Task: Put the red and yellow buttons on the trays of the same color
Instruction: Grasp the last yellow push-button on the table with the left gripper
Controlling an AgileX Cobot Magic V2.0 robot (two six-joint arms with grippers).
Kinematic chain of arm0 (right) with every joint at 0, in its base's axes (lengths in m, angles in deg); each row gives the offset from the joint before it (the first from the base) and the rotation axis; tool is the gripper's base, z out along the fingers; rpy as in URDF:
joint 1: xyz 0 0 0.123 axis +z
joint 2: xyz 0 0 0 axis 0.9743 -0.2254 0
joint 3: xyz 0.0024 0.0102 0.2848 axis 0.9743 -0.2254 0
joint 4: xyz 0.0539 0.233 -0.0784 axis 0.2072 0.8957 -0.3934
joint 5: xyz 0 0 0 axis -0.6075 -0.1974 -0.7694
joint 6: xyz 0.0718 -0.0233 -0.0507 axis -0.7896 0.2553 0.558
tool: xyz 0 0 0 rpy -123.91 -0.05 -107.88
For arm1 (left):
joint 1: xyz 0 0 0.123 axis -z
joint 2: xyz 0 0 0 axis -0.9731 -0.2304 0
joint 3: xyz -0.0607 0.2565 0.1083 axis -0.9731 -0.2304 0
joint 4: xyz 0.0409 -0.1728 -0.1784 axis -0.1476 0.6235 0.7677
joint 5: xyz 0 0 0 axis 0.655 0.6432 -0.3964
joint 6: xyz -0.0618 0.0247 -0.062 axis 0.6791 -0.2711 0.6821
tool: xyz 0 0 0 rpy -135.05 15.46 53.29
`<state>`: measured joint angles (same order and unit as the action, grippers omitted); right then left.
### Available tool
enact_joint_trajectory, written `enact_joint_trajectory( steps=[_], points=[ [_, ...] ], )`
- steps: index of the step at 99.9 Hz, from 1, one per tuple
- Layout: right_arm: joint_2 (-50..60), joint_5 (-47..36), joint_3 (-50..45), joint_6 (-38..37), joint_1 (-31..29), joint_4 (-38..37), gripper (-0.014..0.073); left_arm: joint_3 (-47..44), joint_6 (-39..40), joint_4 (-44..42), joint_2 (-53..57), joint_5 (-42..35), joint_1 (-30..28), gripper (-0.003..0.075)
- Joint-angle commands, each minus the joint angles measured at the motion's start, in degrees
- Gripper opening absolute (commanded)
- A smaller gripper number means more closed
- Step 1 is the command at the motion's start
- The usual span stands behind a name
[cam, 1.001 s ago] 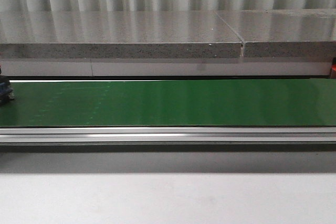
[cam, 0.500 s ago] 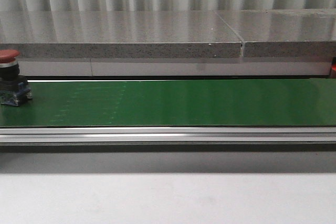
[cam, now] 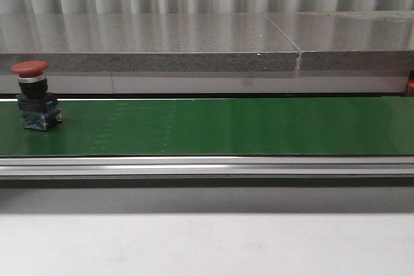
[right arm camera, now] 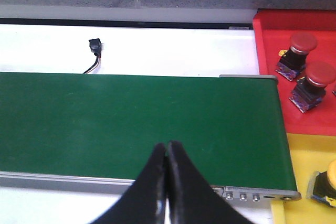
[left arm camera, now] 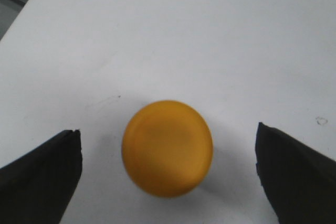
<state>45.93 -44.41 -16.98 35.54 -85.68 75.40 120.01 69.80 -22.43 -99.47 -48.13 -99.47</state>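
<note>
Riding in at the far-left end of the green belt (cam: 213, 127): red button (cam: 33, 95), newly arrived, awaiting pickup. Left pincer (left arm camera: 168, 171) spread wide around yellow button (left arm camera: 167, 148); right pincer (right arm camera: 167, 153) closed, empty.

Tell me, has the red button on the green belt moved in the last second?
Yes. The red button has travelled rightward along the green belt, away from the front view's left edge.
</note>
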Motion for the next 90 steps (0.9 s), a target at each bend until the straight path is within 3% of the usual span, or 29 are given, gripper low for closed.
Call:
enact_joint_trajectory(
  steps=[1,26,38,50,64,73,90],
  points=[
    [0.2,-3.2,1.4,0.4,0.1,0.5,-0.0067,3.7,0.5,0.4,1.4,-1.8,-0.1,0.064],
    [0.2,-3.2,1.4,0.4,0.1,0.5,-0.0067,4.7,0.5,0.4,-0.1,-2.3,-0.1,0.0605],
    [0.2,-3.2,1.4,0.4,0.1,0.5,-0.0067,4.7,0.5,0.4,-0.2,-2.0,-0.1,0.0461],
    [0.2,-3.2,1.4,0.4,0.1,0.5,-0.0067,4.7,0.5,0.4,-0.2,0.2,-0.1,0.0239],
    [0.2,-3.2,1.4,0.4,0.1,0.5,-0.0067,5.6,0.5,0.4,-0.1,5.1,-0.1,0.0051],
    [0.2,-3.2,1.4,0.4,0.1,0.5,-0.0067,5.7,0.5,0.9,1.5,6.1,-0.1,-0.0021],
    [0.2,-3.2,1.4,0.4,0.1,0.5,-0.0067,5.7,0.5,2.4,8.1,8.1,-0.1,-0.002]
  ],
)
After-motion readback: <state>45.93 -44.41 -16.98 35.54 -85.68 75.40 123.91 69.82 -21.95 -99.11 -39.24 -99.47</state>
